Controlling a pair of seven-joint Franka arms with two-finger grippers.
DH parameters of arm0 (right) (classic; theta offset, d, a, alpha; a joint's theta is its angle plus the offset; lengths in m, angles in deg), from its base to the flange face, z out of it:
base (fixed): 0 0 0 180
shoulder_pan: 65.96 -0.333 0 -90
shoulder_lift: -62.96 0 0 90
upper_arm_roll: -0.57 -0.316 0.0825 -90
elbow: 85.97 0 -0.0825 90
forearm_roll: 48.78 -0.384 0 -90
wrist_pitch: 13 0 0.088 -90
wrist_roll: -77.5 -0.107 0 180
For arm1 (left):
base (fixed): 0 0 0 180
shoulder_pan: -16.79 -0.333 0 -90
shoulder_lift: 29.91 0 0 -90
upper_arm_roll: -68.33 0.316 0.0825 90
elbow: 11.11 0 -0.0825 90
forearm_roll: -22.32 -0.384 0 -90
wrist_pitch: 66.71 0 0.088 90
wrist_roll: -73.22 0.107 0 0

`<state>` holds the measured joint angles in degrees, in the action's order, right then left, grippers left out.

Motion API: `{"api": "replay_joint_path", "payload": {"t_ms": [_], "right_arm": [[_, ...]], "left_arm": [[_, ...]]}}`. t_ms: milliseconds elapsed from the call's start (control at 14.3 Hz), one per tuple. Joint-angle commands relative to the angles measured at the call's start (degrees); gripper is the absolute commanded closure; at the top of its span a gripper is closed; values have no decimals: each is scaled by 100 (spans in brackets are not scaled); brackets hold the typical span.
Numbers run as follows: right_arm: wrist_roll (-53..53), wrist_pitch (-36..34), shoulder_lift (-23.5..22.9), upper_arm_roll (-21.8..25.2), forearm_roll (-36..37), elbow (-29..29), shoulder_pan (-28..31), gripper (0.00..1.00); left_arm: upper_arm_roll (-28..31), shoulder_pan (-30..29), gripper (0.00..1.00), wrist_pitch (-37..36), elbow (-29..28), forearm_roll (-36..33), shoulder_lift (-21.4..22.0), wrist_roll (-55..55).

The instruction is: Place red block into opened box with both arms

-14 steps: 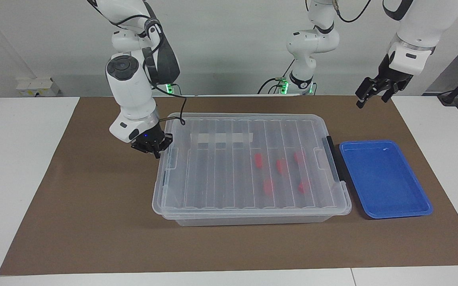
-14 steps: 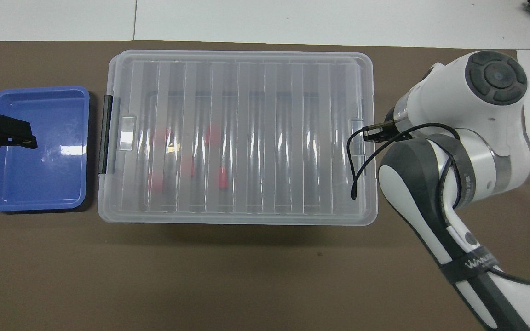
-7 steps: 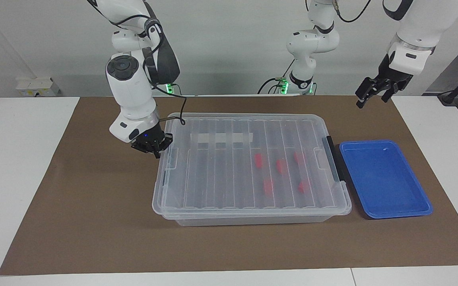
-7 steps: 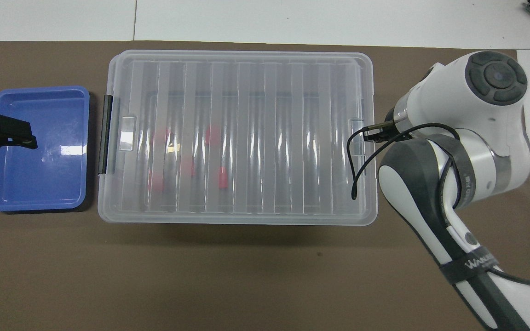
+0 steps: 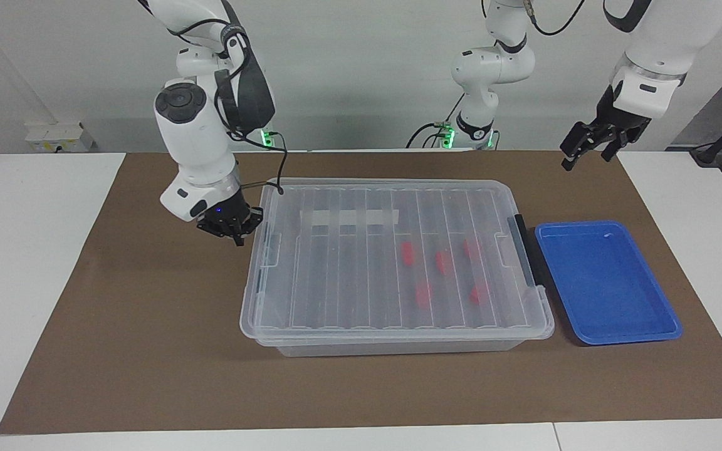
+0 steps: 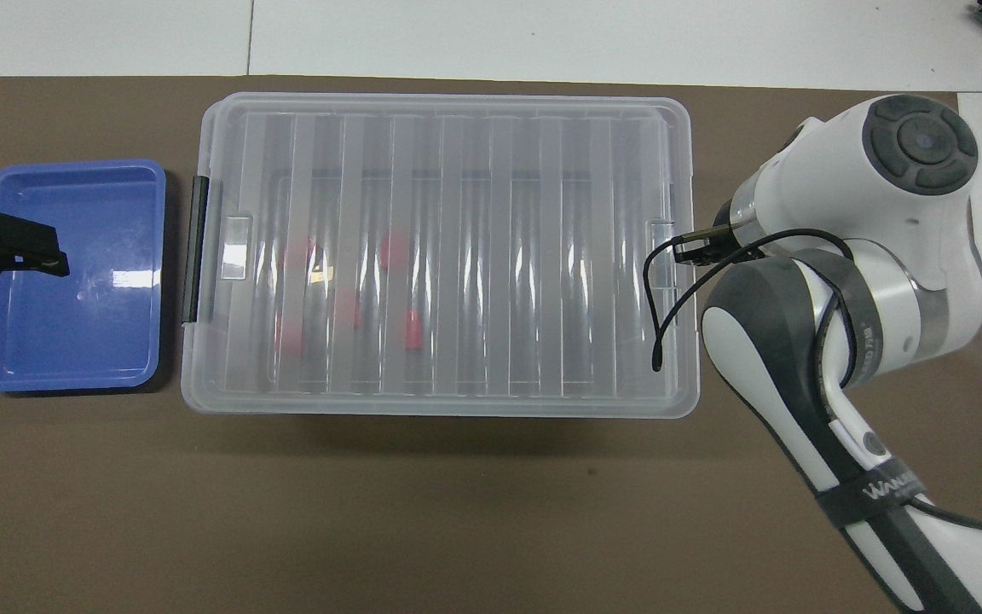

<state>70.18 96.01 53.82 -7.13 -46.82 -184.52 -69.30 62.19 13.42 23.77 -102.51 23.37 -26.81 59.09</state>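
Observation:
The box (image 5: 336, 275) (image 6: 474, 170) is a clear bin on the brown mat with its ribbed lid lying on it. Several red blocks (image 5: 441, 262) (image 6: 412, 328) show blurred through the lid, in the half toward the left arm's end. My right gripper (image 5: 234, 235) is shut and hangs low just beside the box's end toward the right arm's side, holding nothing. In the overhead view its own wrist partly hides it. My left gripper (image 5: 586, 150) (image 6: 5, 256) waits open, raised high over the blue tray's area.
A shallow blue tray (image 5: 605, 282) (image 6: 73, 341) with nothing in it lies beside the box's dark grey handle (image 5: 524, 250) (image 6: 195, 247). A white strip (image 5: 348, 217) of reflected light shows on the lid. A black cable (image 6: 657, 315) from the right wrist dangles over the lid's corner.
The right gripper has drawn back a little from the box's end latch, toward the right arm's end of the table. The left arm and the box have not moved.

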Motion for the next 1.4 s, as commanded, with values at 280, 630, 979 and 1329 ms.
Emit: {"api": "replay_joint_path", "payload": {"t_ms": [280, 630, 979, 1329], "right_arm": [[-464, -598, 606, -21, -73, -103, 562, 0], [-699, -765, 774, -3, -73, 221, 554, 0], [-842, -1476, 738, -3, -73, 889, 562, 0], [-736, -2172, 913, 6, -73, 1032, 598, 0]], "left_arm": [[16, -6, 0, -48, -62, -26, 59, -3], [16, -6, 0, -48, -62, -26, 59, -3], [16, -6, 0, -48, -62, -26, 59, -3], [16, -6, 0, -48, -62, -26, 59, -3]]}}
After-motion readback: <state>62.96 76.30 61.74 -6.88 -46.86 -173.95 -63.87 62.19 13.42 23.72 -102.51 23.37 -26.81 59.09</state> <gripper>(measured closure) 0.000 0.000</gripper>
